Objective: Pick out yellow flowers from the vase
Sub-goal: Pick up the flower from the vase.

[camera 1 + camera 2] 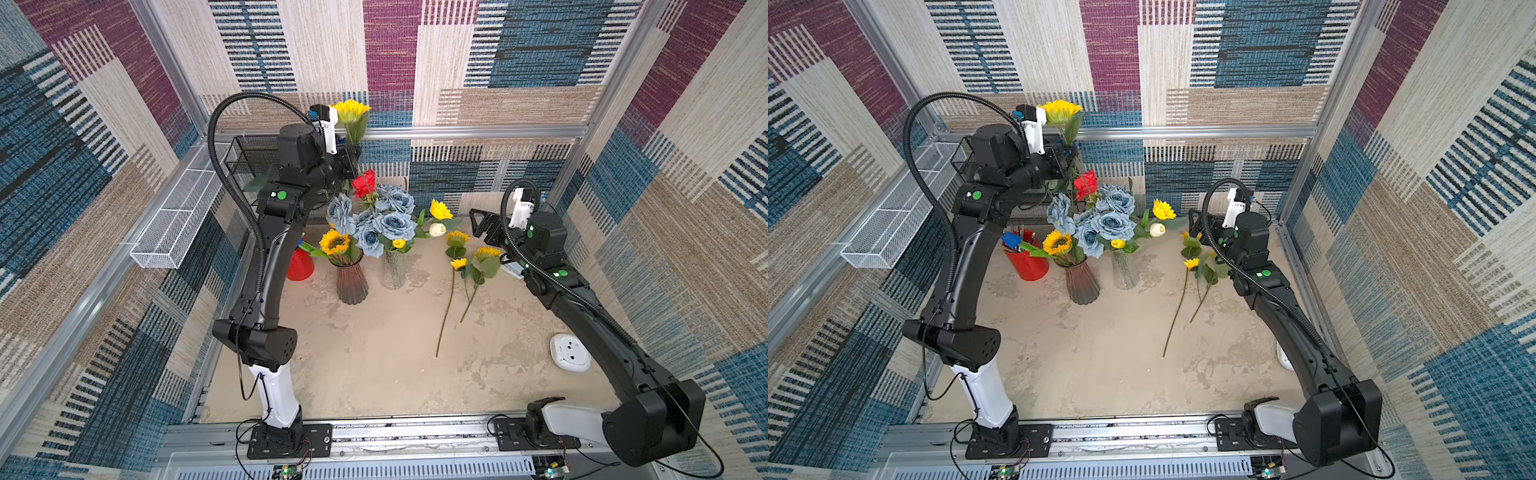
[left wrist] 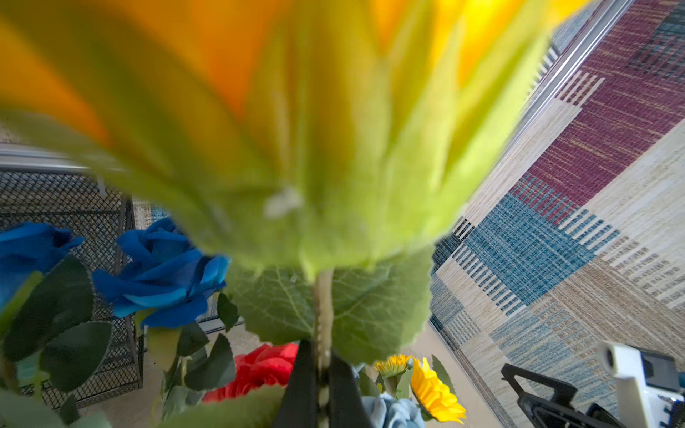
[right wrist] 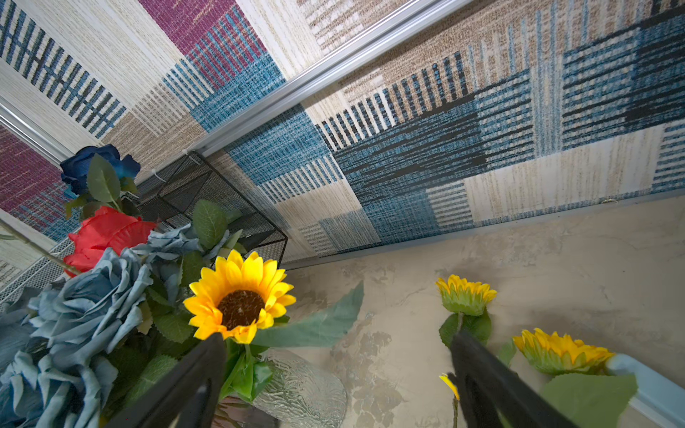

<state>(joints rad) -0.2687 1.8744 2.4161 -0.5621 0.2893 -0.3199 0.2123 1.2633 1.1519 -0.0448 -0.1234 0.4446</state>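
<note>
Held sunflower [image 1: 352, 109], high above the brown vase [image 1: 352, 282] and the glass vase [image 1: 394, 270]. The left gripper [image 2: 323, 357] is clamped on its stem [image 2: 323, 296]. The right gripper [image 3: 339, 339] gapes empty beside the vase sunflower [image 3: 239, 302]. The stem's lower end is hidden from us; it is probably still down in the bouquet. We advise a straight vertical lift, then a swing toward the laid sunflowers [image 1: 457, 239] on the table [image 1: 374, 374], leaves clear of the roses [image 1: 392, 224]. We find no readable label or writing.
</note>
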